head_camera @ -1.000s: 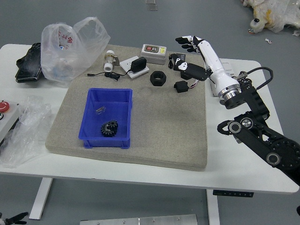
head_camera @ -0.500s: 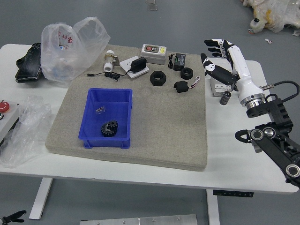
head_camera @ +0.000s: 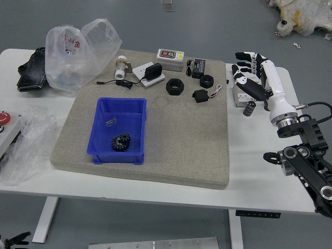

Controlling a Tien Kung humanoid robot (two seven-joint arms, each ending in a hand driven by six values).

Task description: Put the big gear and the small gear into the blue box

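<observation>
Right hand (head_camera: 270,80) open over table (head_camera: 259,192), black gear (head_camera: 121,142) in blue box (head_camera: 116,157)

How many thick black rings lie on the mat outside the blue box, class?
2. The larger ring sits in front of the grey case; the smaller ring sits farther right, just behind the black block. None seems hidden there.

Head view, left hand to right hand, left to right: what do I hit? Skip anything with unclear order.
Left hand → blue box (black gear inside) → thick black ring → small black block with thin wires → right hand.
</observation>
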